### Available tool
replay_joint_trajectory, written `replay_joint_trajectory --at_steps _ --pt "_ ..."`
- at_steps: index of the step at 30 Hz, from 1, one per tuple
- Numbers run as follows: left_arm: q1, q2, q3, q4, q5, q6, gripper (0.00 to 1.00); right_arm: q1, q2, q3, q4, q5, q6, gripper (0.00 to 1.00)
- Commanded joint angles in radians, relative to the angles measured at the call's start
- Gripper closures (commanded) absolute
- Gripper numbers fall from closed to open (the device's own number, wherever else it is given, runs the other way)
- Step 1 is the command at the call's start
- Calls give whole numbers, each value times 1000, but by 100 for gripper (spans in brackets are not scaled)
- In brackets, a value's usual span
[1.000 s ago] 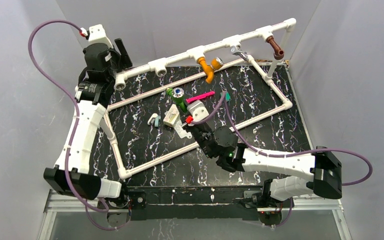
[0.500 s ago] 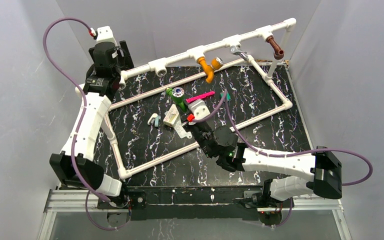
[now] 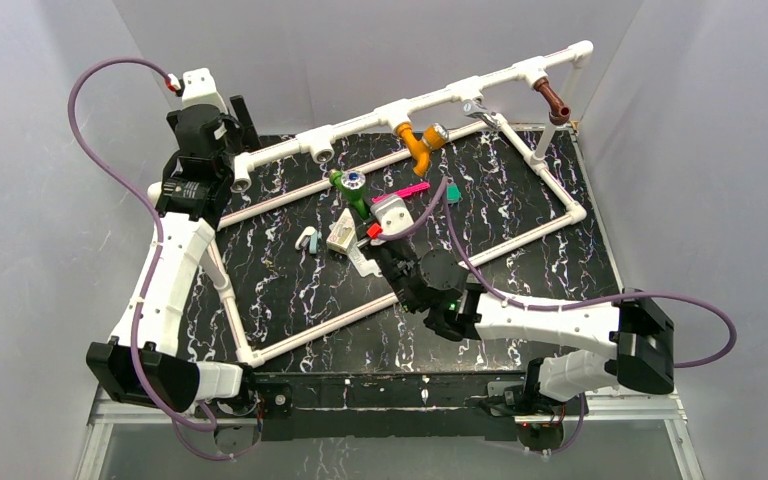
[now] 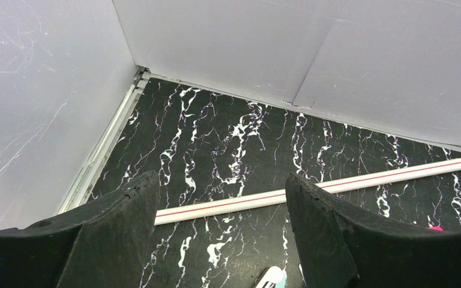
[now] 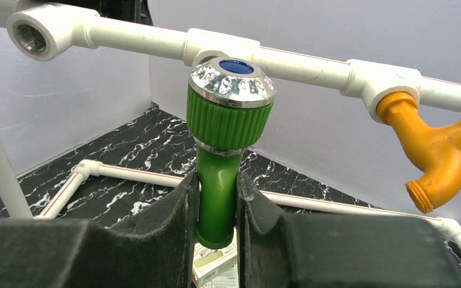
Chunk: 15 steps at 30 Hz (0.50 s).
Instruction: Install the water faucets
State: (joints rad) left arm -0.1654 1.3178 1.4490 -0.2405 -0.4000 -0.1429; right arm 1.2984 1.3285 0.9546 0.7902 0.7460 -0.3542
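I observe the right gripper [image 5: 216, 207] clamped on the upright green faucet [image 5: 229, 111]; the left gripper [image 4: 222, 185] stands apart over the worktop [image 4: 216, 135].

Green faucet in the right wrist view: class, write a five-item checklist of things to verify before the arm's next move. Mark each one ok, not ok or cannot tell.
1. Grip: right gripper is shut on the green faucet, on the stem below its cap: ok.
2. Free fitting: an empty threaded socket is open on the white pipe: ok.
3. Faucet's threaded end turned toward that socket: the end is hidden in the grip: cannot tell.
4. Neighbour: orange faucet is already on the pipe, apart from the green one: ok.
5. Left gripper is open and holds nothing: ok.
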Motion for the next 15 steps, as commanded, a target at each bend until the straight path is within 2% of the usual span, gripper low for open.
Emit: replay_joint_trajectory --at_steps 1,11,15 --pt "0 -25 -52 -82 -2 -11 27 5 3 68 115 11 -20 99" --pt "-18 -11 -70 -80 -18 -5 27 4 53 96 162 15 -44 99" --pt "-28 -5 -67 -80 -30 2 27 8 69 76 230 46 -80 99"
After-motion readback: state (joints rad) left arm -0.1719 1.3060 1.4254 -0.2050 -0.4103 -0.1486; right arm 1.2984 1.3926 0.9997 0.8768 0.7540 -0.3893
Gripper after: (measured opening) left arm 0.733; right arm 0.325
